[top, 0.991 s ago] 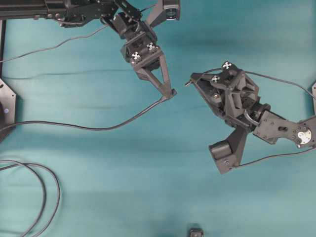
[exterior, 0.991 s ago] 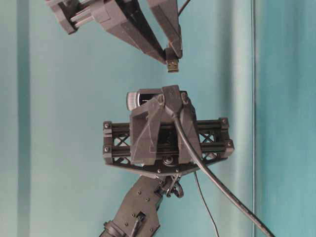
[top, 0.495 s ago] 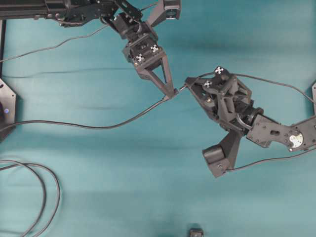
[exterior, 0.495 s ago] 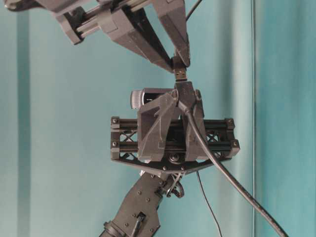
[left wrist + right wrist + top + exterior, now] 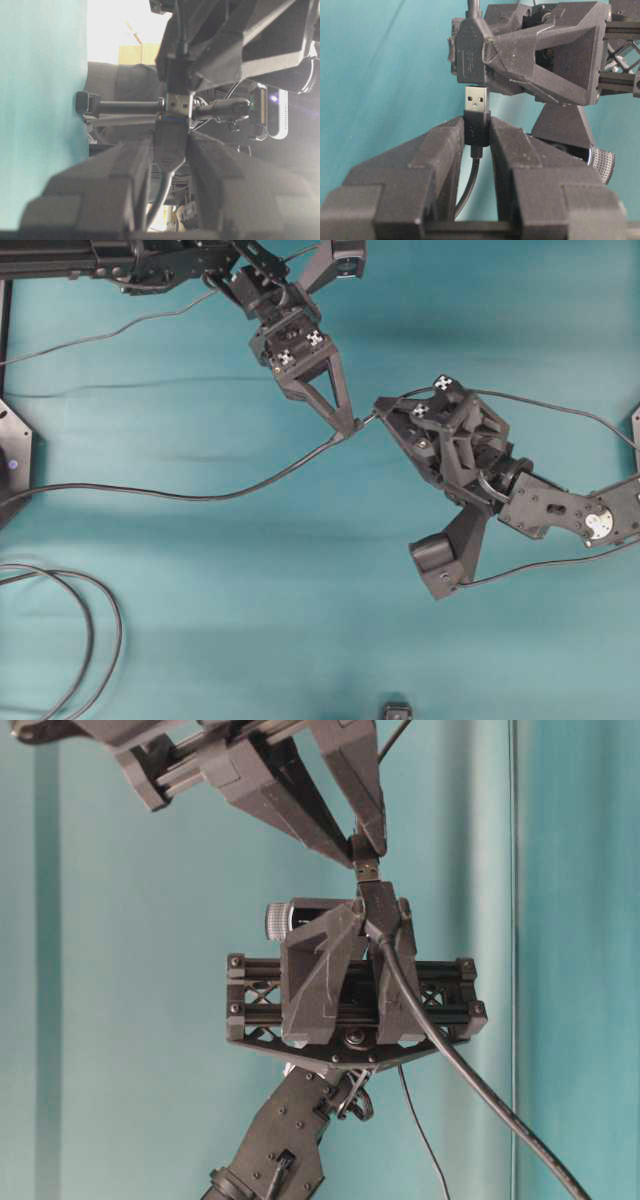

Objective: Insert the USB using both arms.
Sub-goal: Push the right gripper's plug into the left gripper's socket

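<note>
The USB (image 5: pixel 477 102), a small plug with a silvery tip on a thin dark cable, is pinched in my right gripper (image 5: pixel 477 127), which is shut on its black body. My left gripper (image 5: pixel 170 142) is shut on the blunt black socket end (image 5: pixel 170 140) of the thicker cable. The two grippers meet tip to tip above the teal table: left gripper (image 5: pixel 352 426), right gripper (image 5: pixel 378 406). The metal tip (image 5: pixel 367 870) stands right at the socket's mouth (image 5: pixel 377 903), with all of the metal still showing. It has not entered yet.
The thick cable (image 5: pixel 180 498) trails left from the socket across the table. A coiled dark cable loop (image 5: pixel 70 630) lies at the lower left. A small black object (image 5: pixel 397 710) sits at the front edge, and a black mount (image 5: pixel 12 460) stands at the left edge.
Over the last second my right gripper moved left with the USB and closed the gap to the socket. In the last half second almost nothing has moved.
</note>
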Robot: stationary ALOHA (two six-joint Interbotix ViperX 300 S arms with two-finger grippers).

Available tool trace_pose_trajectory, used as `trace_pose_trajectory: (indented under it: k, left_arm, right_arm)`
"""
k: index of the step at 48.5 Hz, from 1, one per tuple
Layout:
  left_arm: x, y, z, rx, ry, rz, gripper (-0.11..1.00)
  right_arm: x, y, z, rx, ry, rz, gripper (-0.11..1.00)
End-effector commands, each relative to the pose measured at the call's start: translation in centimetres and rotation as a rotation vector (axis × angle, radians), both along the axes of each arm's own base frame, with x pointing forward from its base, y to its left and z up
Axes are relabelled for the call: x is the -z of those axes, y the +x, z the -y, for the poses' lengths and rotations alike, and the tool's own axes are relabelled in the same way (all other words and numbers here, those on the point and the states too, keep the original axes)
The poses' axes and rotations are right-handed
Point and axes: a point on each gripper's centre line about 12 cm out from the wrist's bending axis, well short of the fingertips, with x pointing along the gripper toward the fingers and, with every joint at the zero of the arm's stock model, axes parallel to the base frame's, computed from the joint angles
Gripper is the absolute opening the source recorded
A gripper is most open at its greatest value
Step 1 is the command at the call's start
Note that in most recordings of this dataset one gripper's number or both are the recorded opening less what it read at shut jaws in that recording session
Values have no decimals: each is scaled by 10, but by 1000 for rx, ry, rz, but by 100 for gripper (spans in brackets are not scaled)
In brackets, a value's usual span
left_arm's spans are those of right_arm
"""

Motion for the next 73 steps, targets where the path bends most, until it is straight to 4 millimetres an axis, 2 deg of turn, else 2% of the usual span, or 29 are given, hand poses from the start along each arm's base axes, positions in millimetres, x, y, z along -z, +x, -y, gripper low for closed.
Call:
trace_pose_trajectory:
  k: [1, 52, 73]
  left_arm:
    - [-11, 2, -2, -4, 5, 20, 23]
    - [-10, 3, -4, -19, 16, 18, 23]
    - [-6, 8, -13, -90, 55, 0, 21]
  right_arm:
    - [-11, 4, -2, -6, 6, 34, 19]
    - [-3, 8, -4, -8, 3, 15, 19]
    - [-6, 10, -5, -7, 7, 22, 19]
